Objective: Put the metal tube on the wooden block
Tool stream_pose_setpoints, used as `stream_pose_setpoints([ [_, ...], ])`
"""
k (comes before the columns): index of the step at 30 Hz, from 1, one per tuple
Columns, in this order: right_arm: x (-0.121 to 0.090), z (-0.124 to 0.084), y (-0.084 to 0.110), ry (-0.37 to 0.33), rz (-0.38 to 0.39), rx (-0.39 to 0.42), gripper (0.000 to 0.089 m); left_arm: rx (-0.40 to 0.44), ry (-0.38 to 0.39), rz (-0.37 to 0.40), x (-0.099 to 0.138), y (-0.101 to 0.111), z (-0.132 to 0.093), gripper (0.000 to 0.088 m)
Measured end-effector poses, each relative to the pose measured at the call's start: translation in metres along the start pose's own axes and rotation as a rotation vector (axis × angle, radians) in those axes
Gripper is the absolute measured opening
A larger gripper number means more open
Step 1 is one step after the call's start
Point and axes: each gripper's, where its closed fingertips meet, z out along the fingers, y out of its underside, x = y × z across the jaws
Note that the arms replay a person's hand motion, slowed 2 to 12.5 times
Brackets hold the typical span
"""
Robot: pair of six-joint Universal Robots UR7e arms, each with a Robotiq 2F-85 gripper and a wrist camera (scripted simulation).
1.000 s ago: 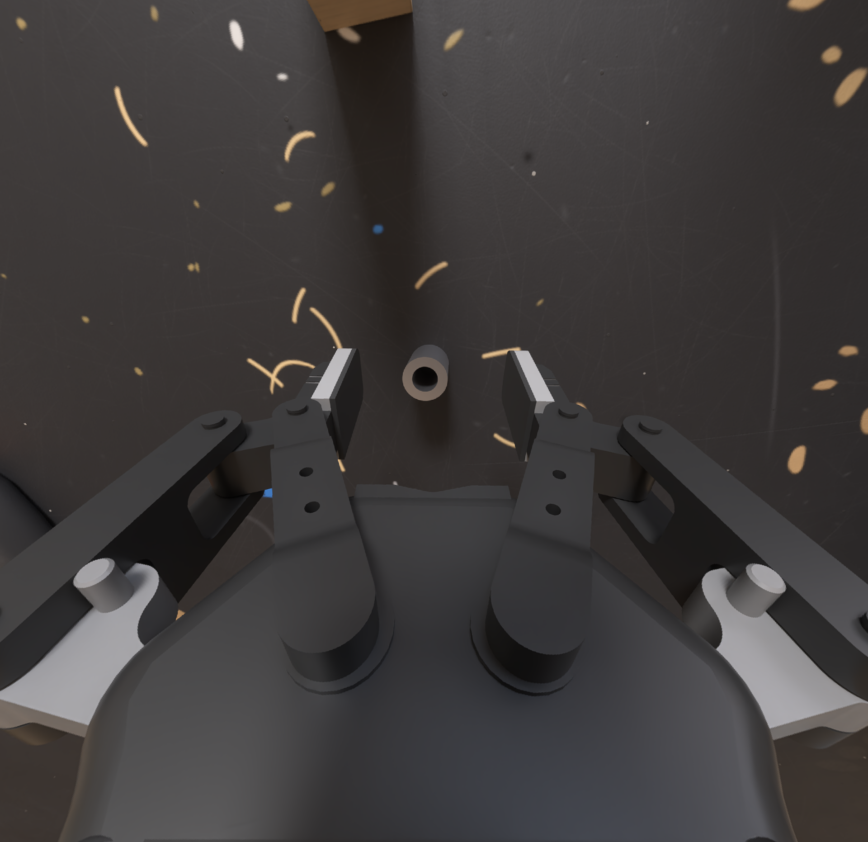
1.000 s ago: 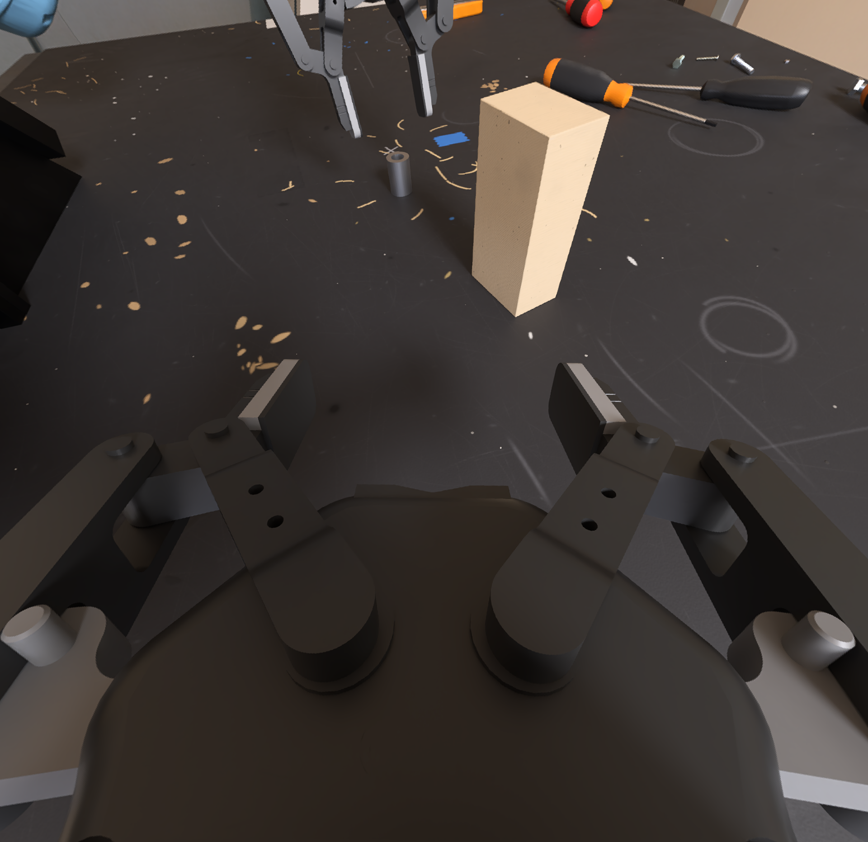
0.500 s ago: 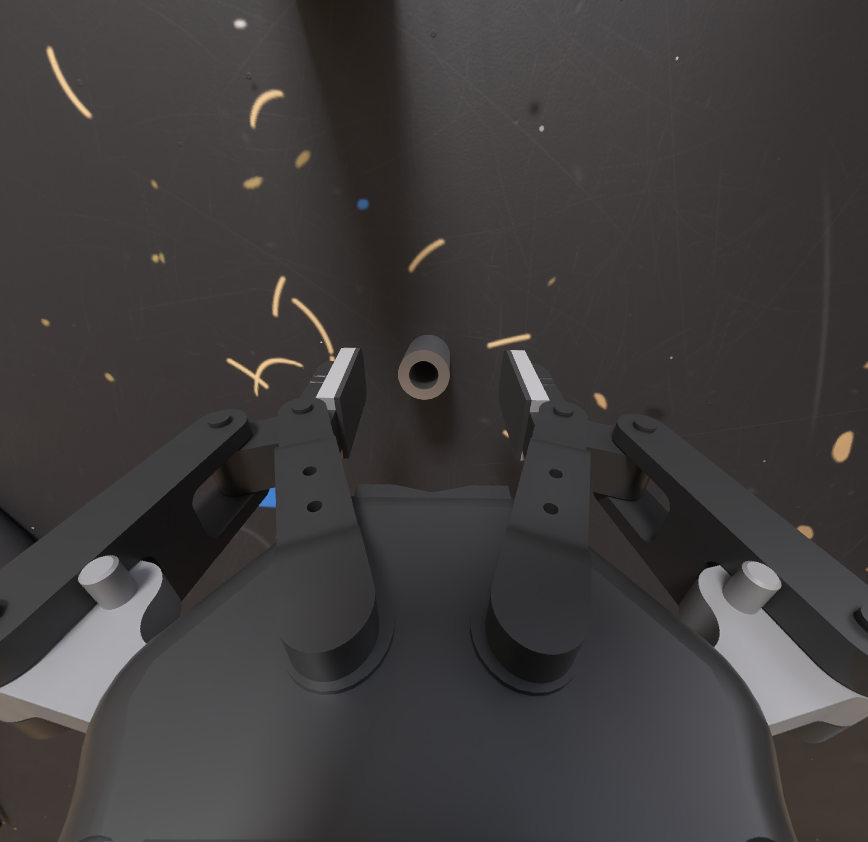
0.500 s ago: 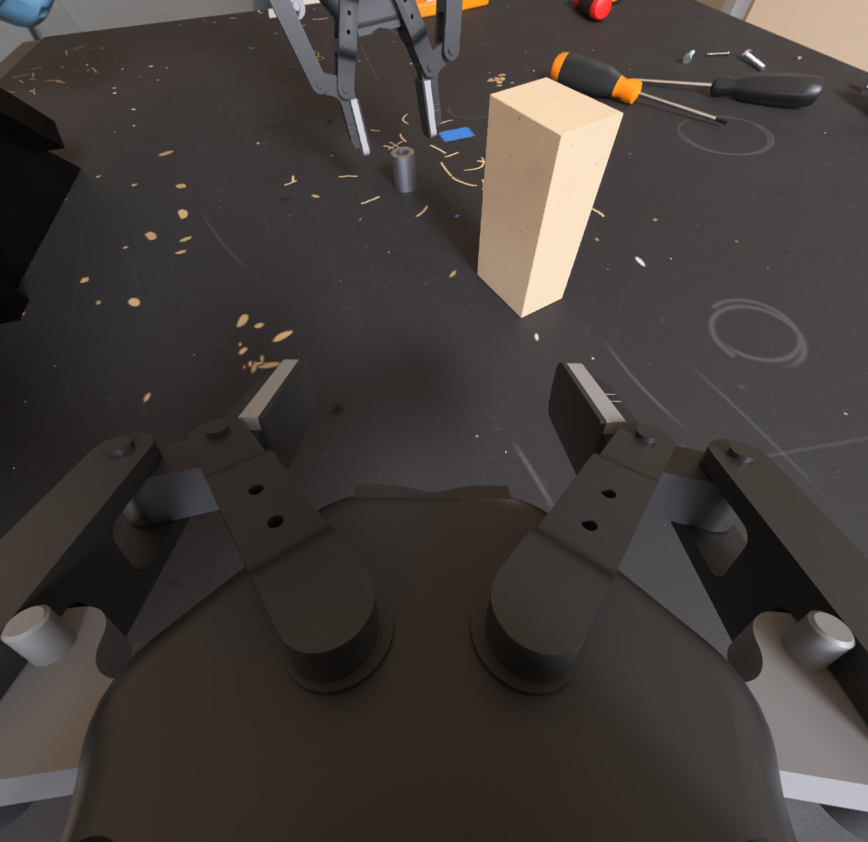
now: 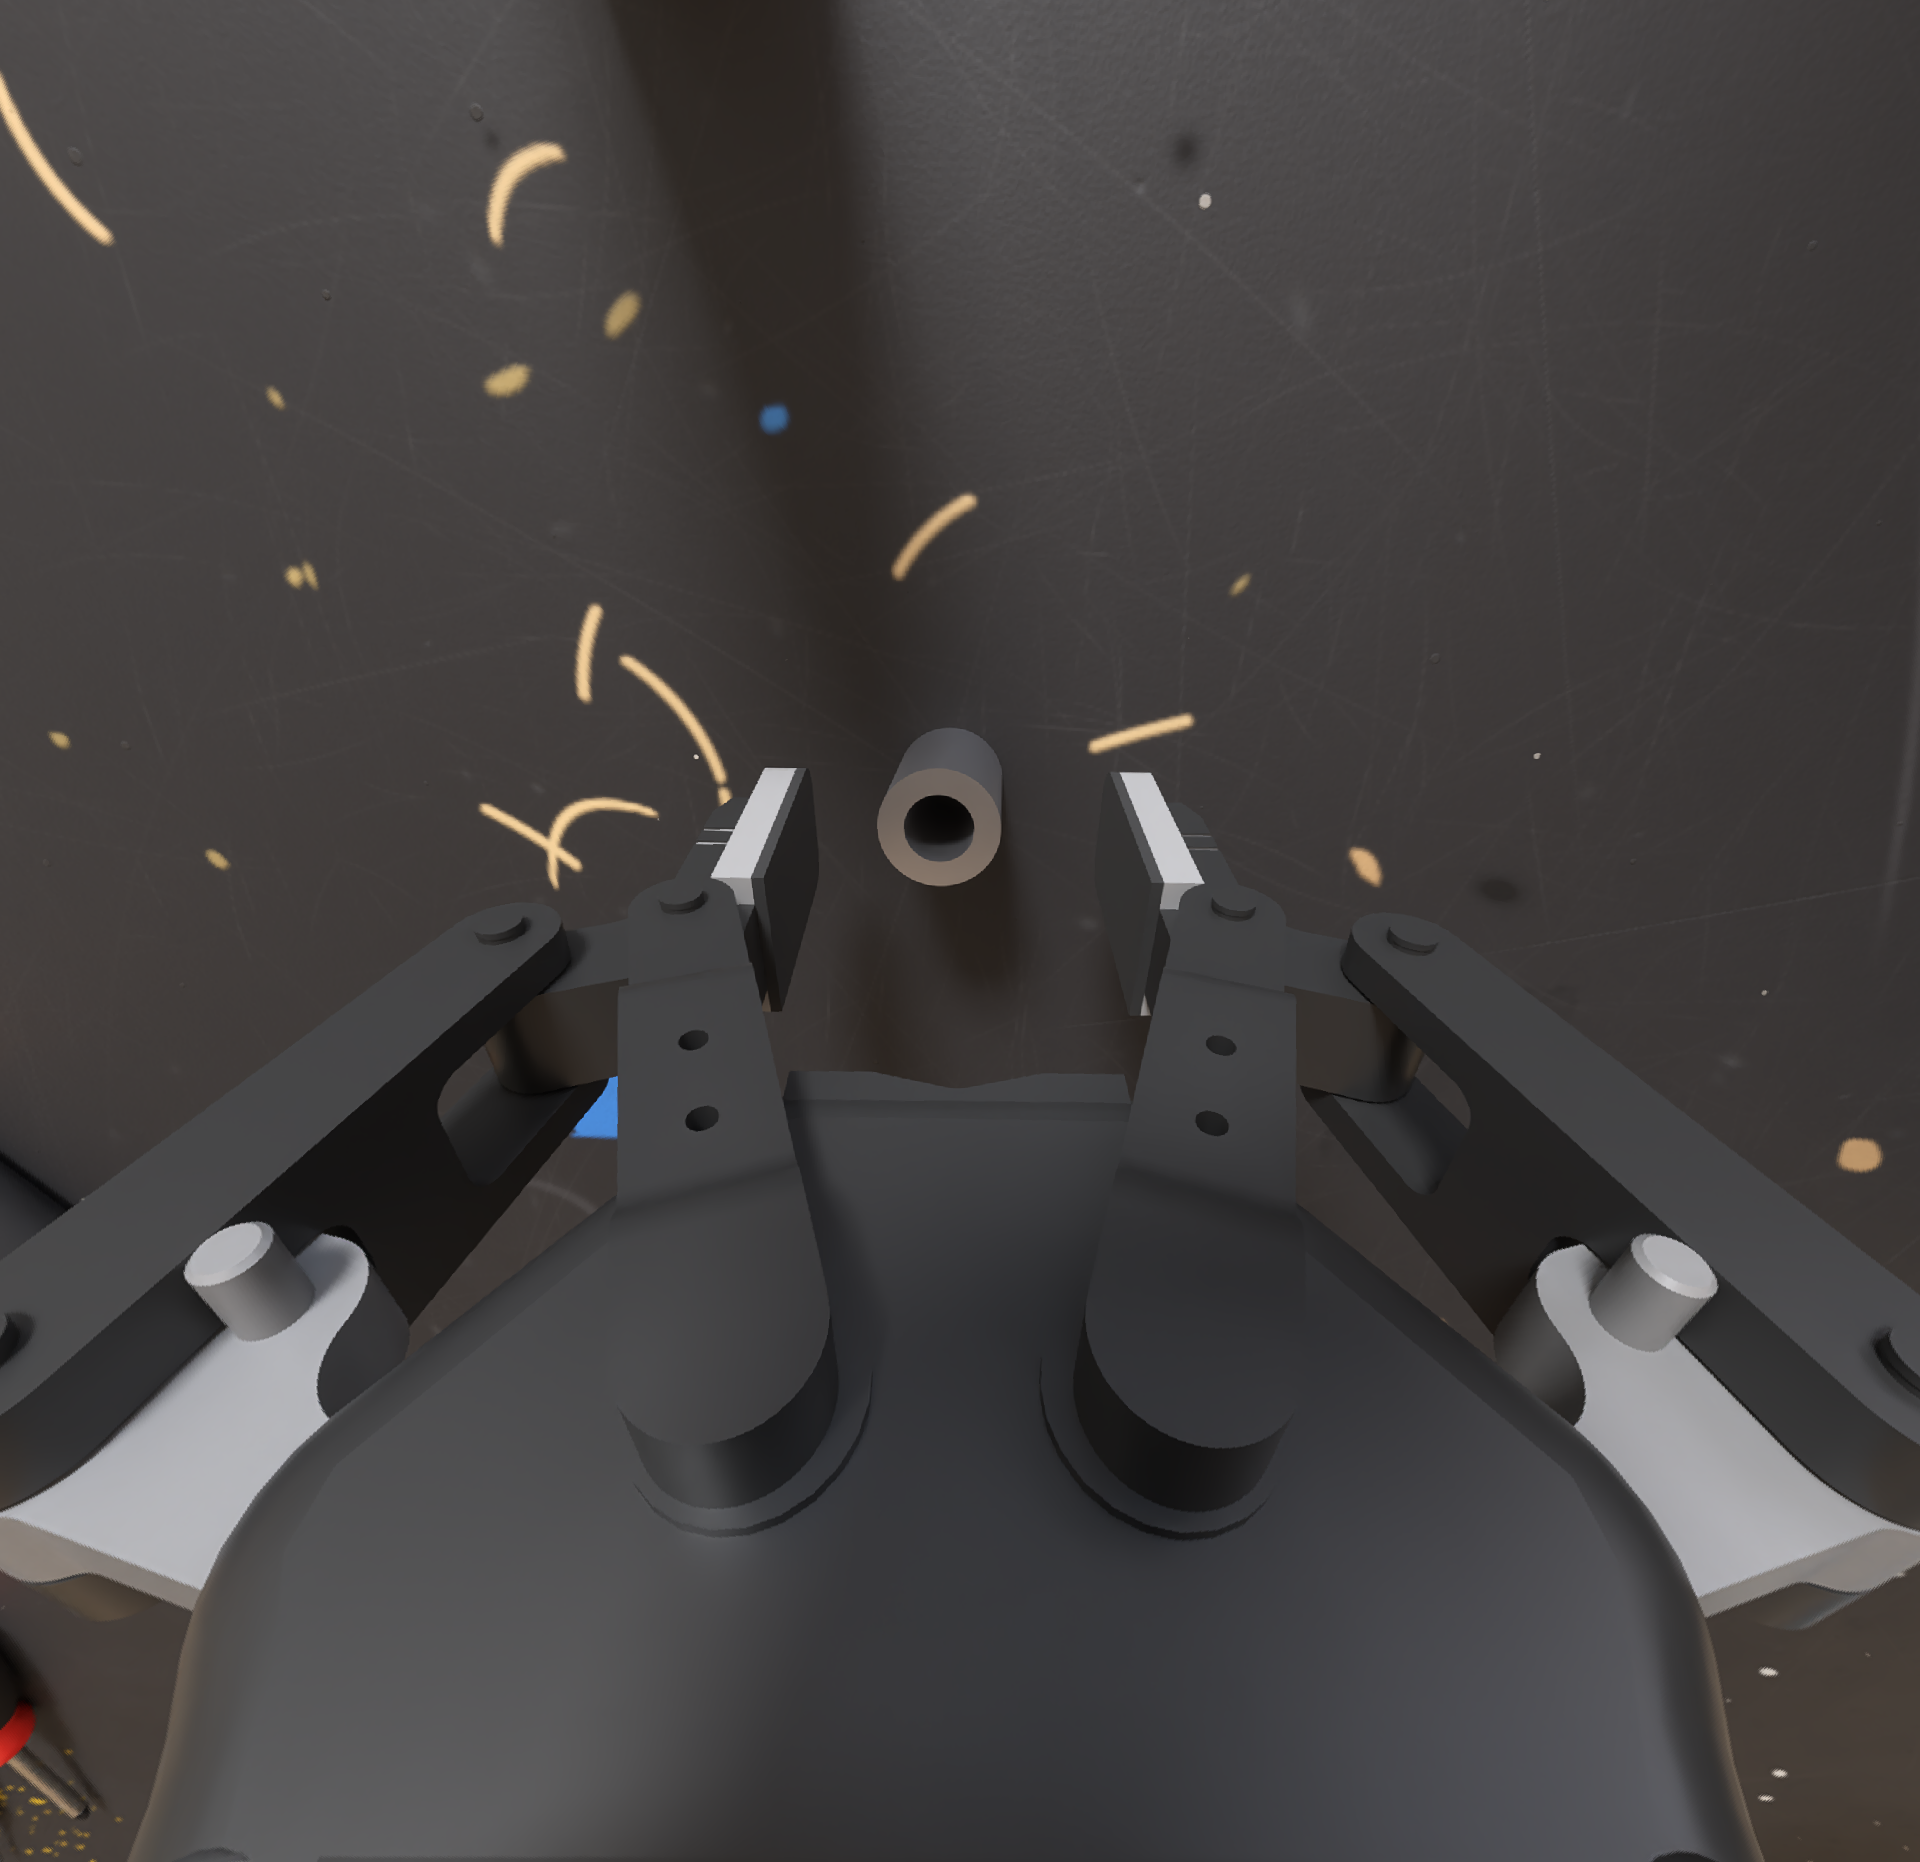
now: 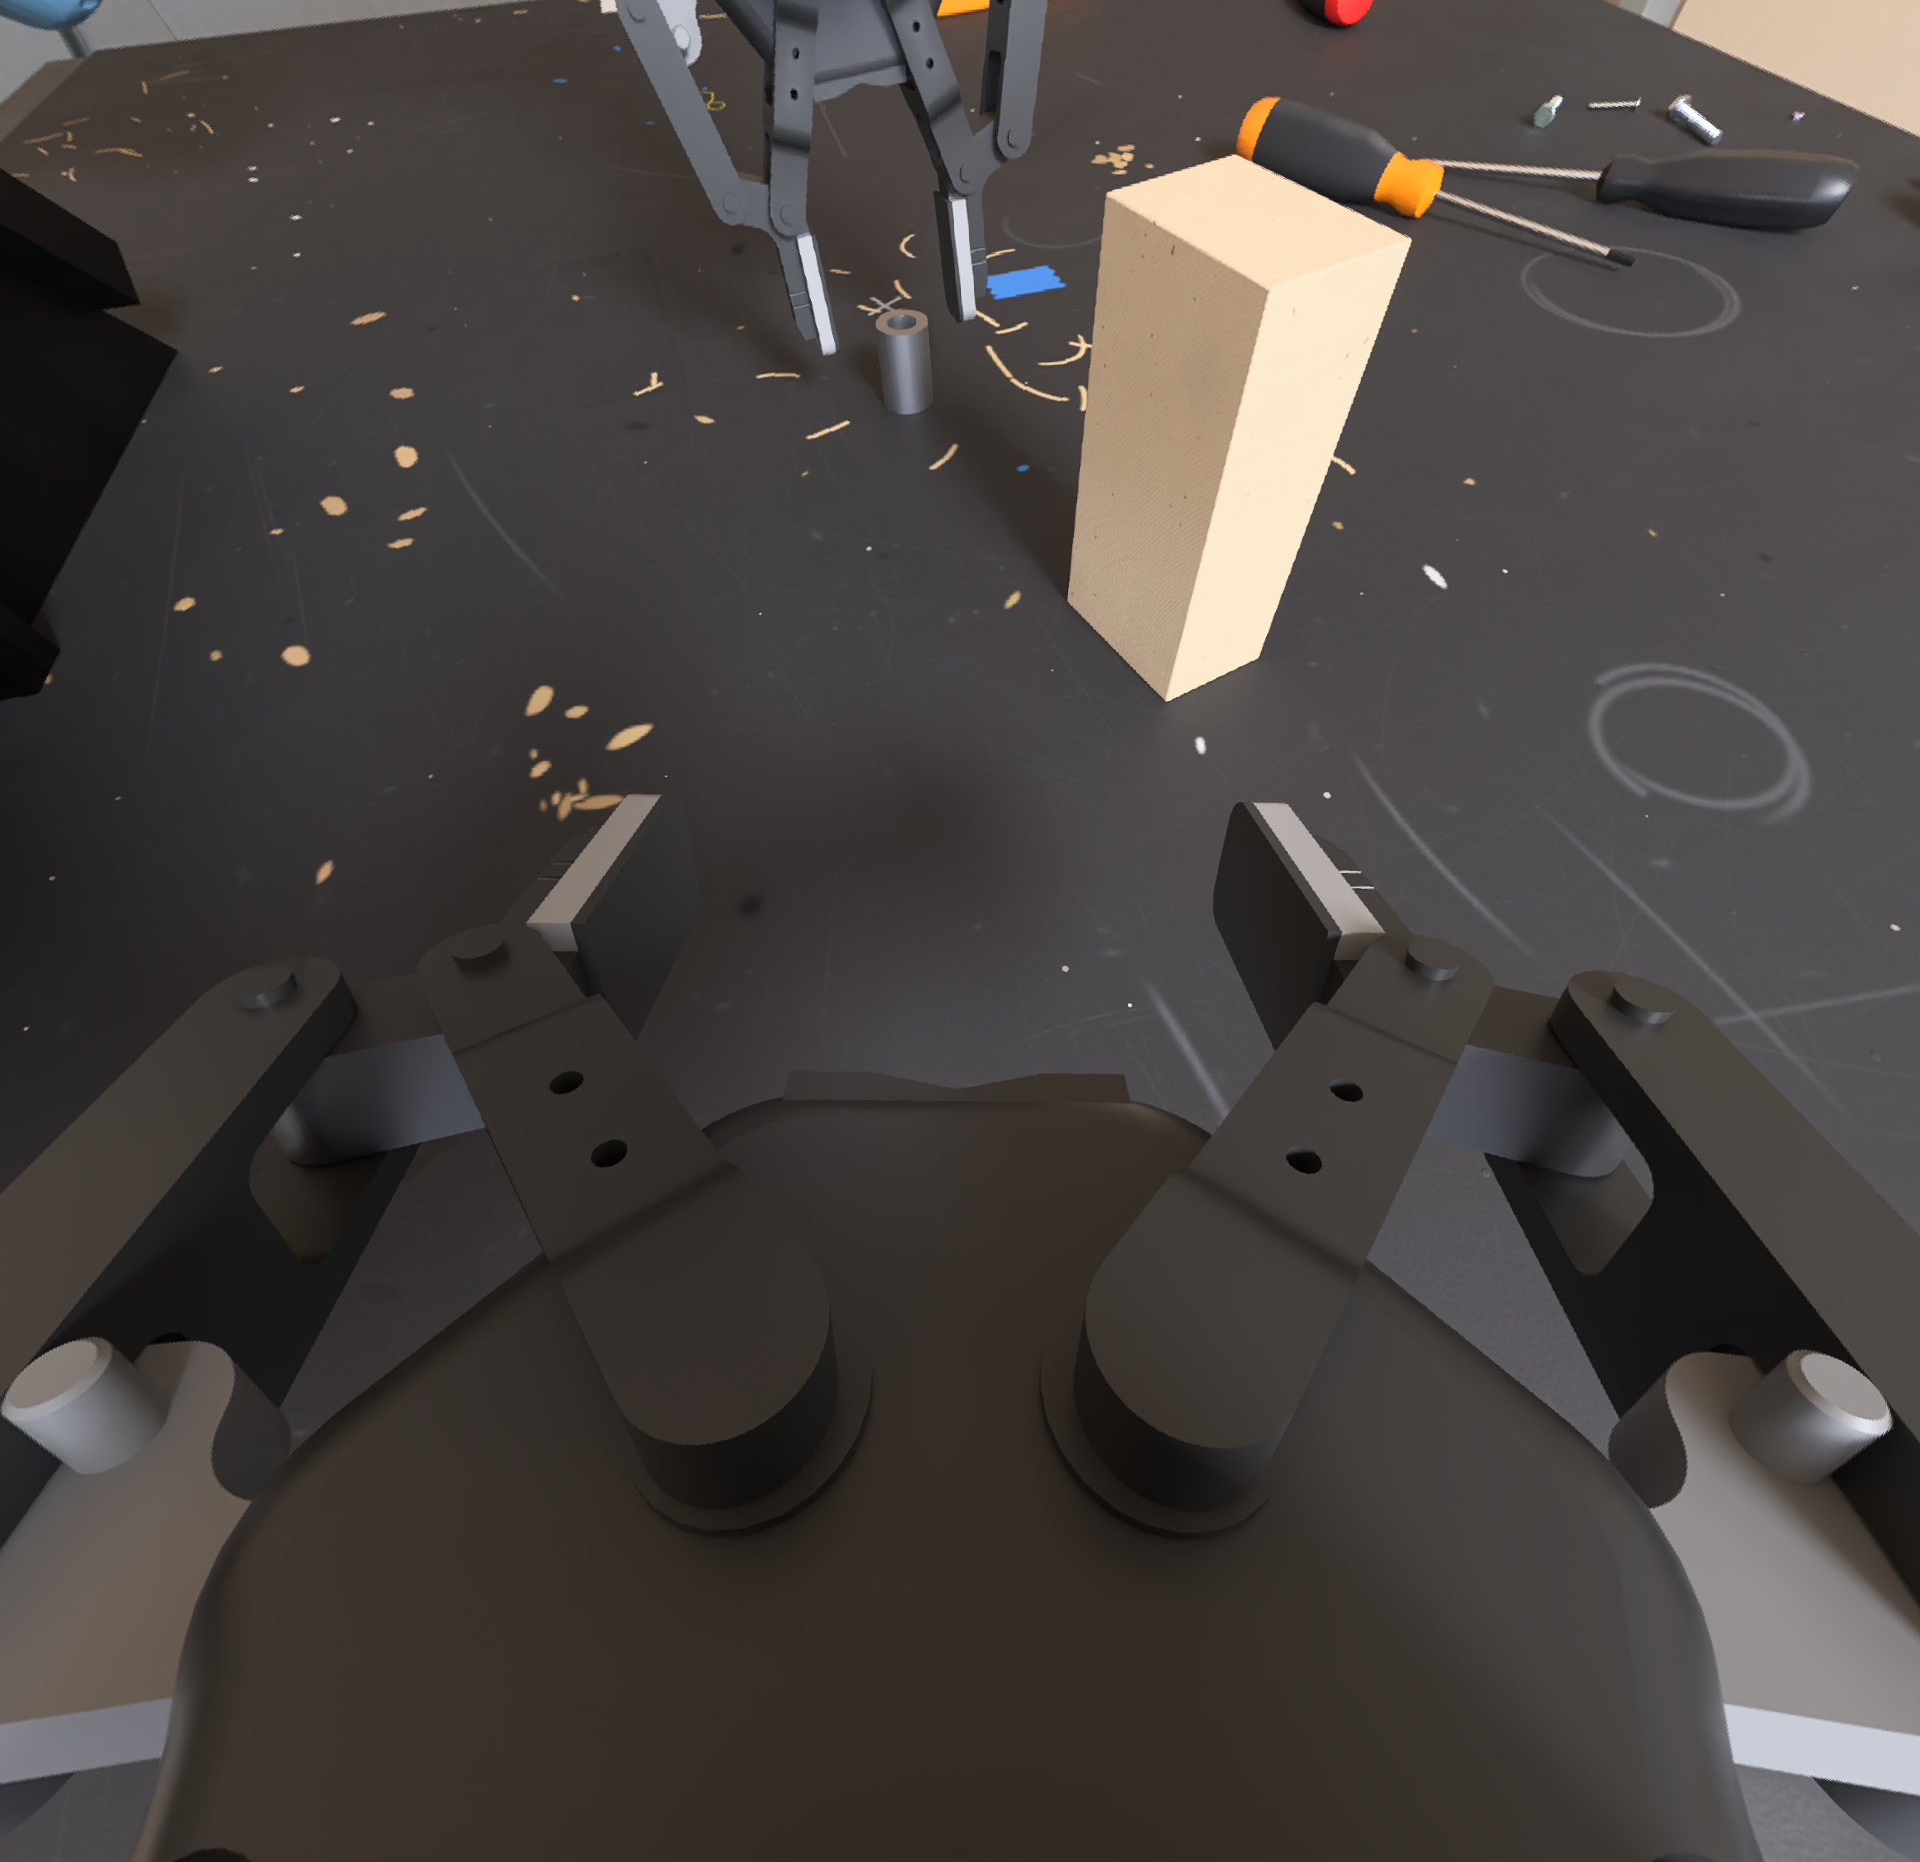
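Observation:
A short grey metal tube [image 5: 940, 813] stands upright on the dark table, its open end facing up. My left gripper [image 5: 948, 825] is open and points straight down over it, one finger on each side, not touching. In the right wrist view the tube [image 6: 902, 363] stands between the left gripper's [image 6: 894, 321] fingertips, which hang about level with its top. The tall pale wooden block [image 6: 1221, 415] stands upright to the right of the tube. My right gripper [image 6: 951, 856] is open and empty, low over the table, nearer than the block.
Wood shavings lie scattered on the dark table [image 6: 831, 586]. A blue tape patch [image 6: 1023, 283] lies behind the tube. Two screwdrivers [image 6: 1351, 155] [image 6: 1725, 186] and some screws [image 6: 1688, 117] lie at the back right. A black box [image 6: 52, 410] stands at the left edge.
My left gripper has come down over the tube, which now looks larger between its fingers; the block has left the left wrist view. The right gripper has stayed almost still.

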Motion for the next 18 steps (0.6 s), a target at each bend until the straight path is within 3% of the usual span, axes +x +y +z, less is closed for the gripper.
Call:
stream_pose_setpoints([
  [18, -0.0001, 0.0022, 0.0011, -0.006, 0.005, -0.001, 0.0854, 0.024, 0.008, 0.019, -0.0013, -0.0016, 0.0024, 0.0347],
])
